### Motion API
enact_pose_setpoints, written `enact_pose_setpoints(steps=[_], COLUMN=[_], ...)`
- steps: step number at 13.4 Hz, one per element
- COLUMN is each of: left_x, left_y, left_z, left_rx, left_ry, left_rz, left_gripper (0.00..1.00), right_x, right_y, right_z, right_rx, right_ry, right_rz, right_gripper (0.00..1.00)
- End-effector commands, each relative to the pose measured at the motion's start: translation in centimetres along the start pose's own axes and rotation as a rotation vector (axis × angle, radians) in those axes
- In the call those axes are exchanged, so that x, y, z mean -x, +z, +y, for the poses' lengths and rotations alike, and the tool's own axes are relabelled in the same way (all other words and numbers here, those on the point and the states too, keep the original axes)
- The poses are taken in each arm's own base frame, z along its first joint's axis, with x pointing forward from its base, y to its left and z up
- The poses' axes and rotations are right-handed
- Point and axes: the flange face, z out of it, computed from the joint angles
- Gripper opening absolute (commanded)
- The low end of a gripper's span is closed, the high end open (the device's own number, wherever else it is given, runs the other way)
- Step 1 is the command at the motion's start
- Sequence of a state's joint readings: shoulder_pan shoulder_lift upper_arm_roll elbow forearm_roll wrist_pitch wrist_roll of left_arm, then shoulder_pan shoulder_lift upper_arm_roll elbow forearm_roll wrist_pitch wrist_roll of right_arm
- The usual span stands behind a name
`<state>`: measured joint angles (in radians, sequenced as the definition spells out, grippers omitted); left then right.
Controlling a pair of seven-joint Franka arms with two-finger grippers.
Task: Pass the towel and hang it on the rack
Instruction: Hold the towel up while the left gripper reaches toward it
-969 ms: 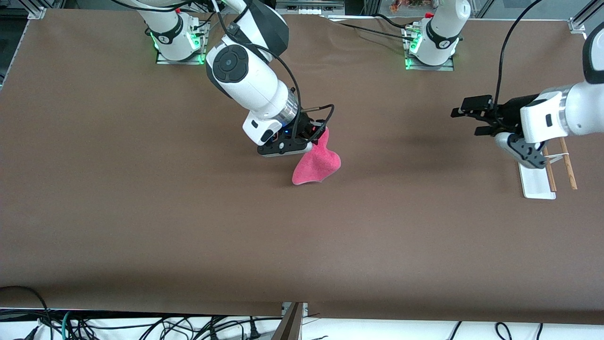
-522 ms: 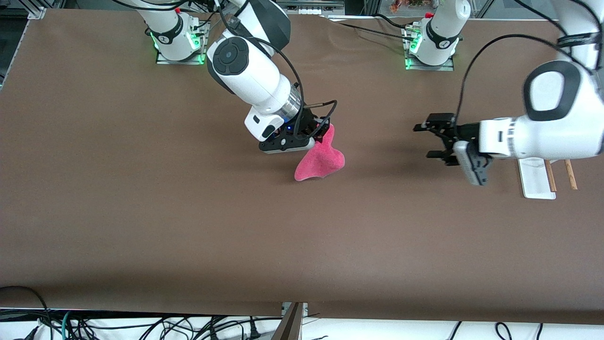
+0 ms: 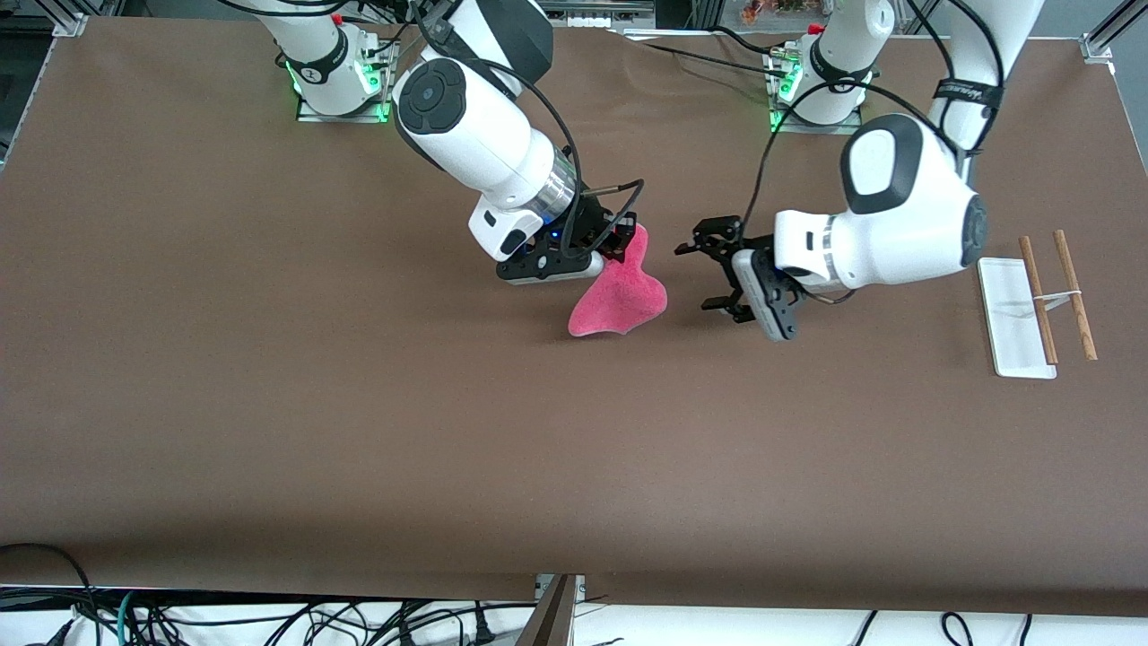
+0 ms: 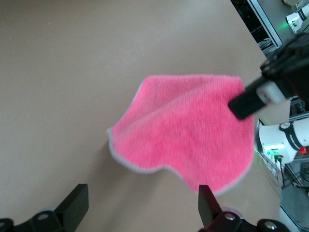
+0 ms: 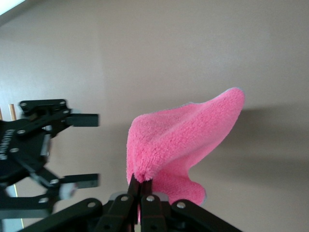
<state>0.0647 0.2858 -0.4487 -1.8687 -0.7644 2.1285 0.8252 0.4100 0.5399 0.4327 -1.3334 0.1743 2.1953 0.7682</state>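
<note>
Right gripper point(image 3: 619, 240) over middle of table point(image 3: 269, 404), pinched on one corner of towel point(image 3: 619, 301); towel hangs below it, clear of table. Left gripper point(image 3: 708, 276) over table just beside towel, toward left arm's end, fingers spread, aimed at towel, not touching. Rack point(image 3: 1031, 305) on table near left arm's end, well apart from both grippers and towel; two rods side by side next to base.
</note>
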Motion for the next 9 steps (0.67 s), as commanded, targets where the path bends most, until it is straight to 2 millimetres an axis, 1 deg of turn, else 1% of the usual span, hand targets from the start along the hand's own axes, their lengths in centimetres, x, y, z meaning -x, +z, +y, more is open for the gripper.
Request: enact_pose_setpoints(steps=[1, 4, 5, 7, 8, 9], left_x=[-0.3, -0.5, -0.6, -0.6, -0.6, -0.6], left_y=[1.8, 3.2, 4.0, 4.5, 4.8, 4.7], left_z=[-0.1, -0.2, 0.0, -0.2, 0.2, 0.2], left_rx=[0.001, -0.016, -0.013, -0.021, -0.016, -0.018], left_ry=[0.023, 0.026, 0.029, 0.026, 0.032, 0.03], left_rz=[0.031, 0.041, 0.036, 0.041, 0.034, 0.036], left_gripper=[1.0, 1.0, 1.0, 0.98, 0.87, 0.67], right_x=[0.5, 0.5, 0.5, 0.5, 0.5, 0.5], right_y=[-0.7, -0.7, -0.7, -0.7, -0.7, -0.7], right_z=[-0.8, -0.8, -0.8, -0.8, -0.8, -0.8], right_rx=[-0.021, -0.02, -0.02, -0.02, -0.02, -0.021], right_ry=[0.013, 0.013, 0.011, 0.011, 0.011, 0.011], right_rz=[-0.011, -0.012, -0.012, -0.012, -0.012, -0.011], right_gripper=[0.0, 0.0, 0.0, 0.0, 0.0, 0.0])
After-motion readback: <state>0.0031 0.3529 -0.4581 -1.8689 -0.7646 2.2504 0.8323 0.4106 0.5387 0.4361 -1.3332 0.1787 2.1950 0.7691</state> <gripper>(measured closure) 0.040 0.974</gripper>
